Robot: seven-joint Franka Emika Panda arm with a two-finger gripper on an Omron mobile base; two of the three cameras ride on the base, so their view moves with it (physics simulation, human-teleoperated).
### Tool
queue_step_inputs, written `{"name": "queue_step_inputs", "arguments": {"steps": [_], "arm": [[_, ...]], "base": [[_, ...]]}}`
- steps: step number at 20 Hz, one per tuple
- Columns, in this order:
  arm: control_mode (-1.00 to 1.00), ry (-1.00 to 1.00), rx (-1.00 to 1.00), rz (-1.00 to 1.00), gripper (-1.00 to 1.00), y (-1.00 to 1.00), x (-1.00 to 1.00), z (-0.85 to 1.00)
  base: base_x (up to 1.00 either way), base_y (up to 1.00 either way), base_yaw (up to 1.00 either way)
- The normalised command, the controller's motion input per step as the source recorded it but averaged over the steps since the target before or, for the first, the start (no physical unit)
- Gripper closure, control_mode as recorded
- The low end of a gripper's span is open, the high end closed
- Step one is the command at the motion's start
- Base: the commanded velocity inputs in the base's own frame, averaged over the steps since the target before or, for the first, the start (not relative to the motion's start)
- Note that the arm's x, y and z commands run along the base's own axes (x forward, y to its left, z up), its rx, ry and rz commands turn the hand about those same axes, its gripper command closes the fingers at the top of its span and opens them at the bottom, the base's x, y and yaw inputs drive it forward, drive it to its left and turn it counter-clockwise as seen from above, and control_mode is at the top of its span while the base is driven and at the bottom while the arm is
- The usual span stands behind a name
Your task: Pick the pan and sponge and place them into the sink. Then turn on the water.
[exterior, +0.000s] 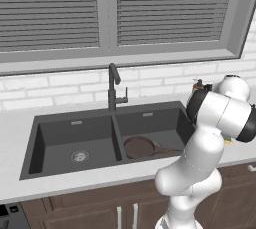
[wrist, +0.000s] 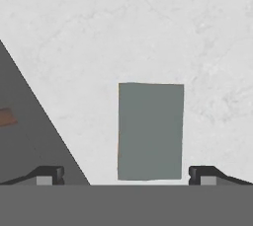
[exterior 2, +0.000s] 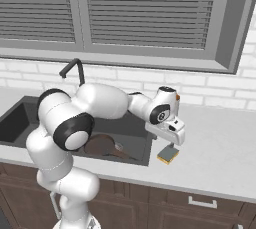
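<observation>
Over the pale counter (exterior 2: 220,143) just right of the sink (exterior: 75,128), the gripper (exterior 2: 171,142) hangs with its jaws spread wide and empty above the sponge (exterior 2: 168,156), which lies scouring face up near the basin's edge, while the pan (exterior: 140,147) already sits in the right basin. A descent slightly off-centre could, I judge, nudge the small sponge aside or pinch only a corner. No brand, label or writing can be read anywhere.
</observation>
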Motion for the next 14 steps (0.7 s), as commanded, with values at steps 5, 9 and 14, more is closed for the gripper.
{"name": "queue_step_inputs", "arguments": {"steps": [5, 9, 14], "arm": [[-1.0, 0.0, 0.0, -0.03, -1.0, -0.07, -0.03, -0.07], [-1.0, 0.0, 0.0, -0.02, -1.0, -0.16, -0.05, -0.09], [-1.0, 0.0, 0.0, -0.02, -1.0, -0.06, -0.01, -0.17]], "base": [[0.0, 0.0, 0.0], [0.0, 0.0, 0.0], [0.0, 0.0, 0.0]]}}
